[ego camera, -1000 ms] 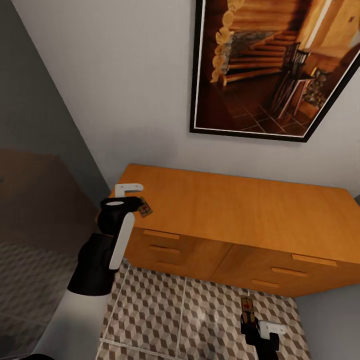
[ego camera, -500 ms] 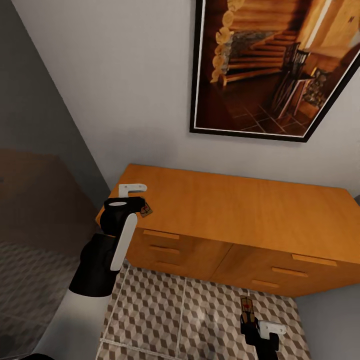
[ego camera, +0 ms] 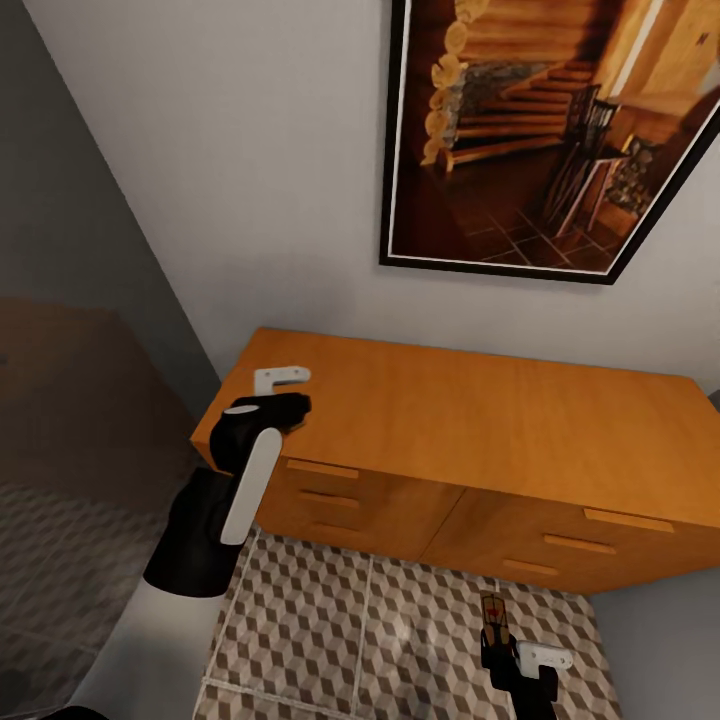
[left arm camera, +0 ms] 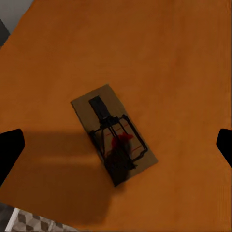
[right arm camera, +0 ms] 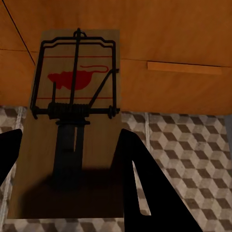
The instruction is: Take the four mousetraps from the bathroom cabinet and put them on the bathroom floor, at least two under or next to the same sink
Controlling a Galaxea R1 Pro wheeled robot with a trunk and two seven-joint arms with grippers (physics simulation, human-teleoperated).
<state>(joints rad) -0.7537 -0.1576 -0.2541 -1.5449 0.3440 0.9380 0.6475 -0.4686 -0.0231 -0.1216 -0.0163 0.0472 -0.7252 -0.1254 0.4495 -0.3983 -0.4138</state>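
On the orange-brown cabinet (ego camera: 480,420) top, near its left end, lies one mousetrap (left arm camera: 113,133), a brown board with black wire and a red mark. My left gripper (ego camera: 288,404) hangs straight above it and is open, its dark fingertips (left arm camera: 9,150) standing wide on either side without touching it. Low at the right, my right gripper (ego camera: 493,637) is shut on a second mousetrap (ego camera: 493,610), which it holds above the cube-patterned bathroom floor (ego camera: 330,630) in front of the drawers. The right wrist view has that mousetrap (right arm camera: 72,121) between the black fingers (right arm camera: 137,169).
A large framed picture (ego camera: 540,130) hangs on the white wall above the cabinet. A dark grey partition (ego camera: 70,330) stands to the left. Closed drawers with slim bar handles (ego camera: 322,468) face me.
My left gripper has shifted right over the cabinet top and now covers the mousetrap there in the head view. The right arm and its mousetrap have stayed still.
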